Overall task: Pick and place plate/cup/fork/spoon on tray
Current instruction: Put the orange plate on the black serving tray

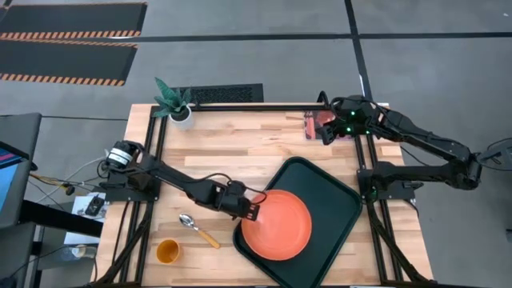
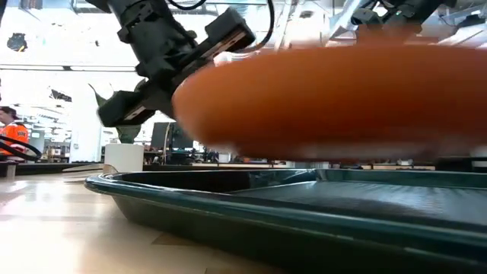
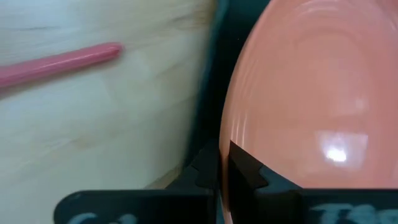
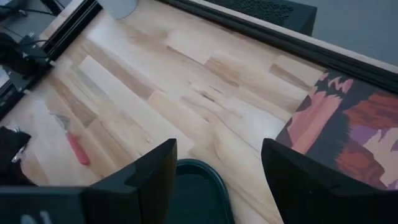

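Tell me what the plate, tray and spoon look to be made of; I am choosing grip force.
The plate, held by the left hand, looks like glossy orange plastic: a bright highlight sits on it in the left wrist view. The tray seems smooth dark green plastic with a moulded rim. The spoon has a shiny, probably metal bowl and a yellow, likely plastic handle.

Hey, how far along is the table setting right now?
Nothing rests on the tray yet. In hand: the left gripper grips the plate by its rim and holds it above the tray, as the low view shows. Left: cup, spoon and fork, all on the table. The right gripper waits open at the far edge.
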### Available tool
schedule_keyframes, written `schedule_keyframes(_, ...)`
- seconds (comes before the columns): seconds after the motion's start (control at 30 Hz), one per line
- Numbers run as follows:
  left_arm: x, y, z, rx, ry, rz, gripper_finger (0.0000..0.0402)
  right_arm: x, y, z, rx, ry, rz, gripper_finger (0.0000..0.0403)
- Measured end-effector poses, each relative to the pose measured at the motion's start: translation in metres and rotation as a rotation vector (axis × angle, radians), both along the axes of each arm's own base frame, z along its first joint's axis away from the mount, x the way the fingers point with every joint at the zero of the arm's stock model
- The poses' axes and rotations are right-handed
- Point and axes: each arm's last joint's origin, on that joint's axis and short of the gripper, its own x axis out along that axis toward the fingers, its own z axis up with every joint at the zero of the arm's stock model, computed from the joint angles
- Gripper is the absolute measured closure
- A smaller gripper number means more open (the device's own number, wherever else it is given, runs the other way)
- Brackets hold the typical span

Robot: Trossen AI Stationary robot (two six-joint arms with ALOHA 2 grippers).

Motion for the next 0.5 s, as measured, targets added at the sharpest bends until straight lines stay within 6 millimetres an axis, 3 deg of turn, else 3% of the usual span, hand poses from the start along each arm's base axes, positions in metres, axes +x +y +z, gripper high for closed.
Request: schedule_keyframes(0.5,-0.010,-0.018,-0.002,0.017,0.039,-0.021,0.0401,0.000,0.000,-0.001,-0.005,0.011,0.025,0.0143)
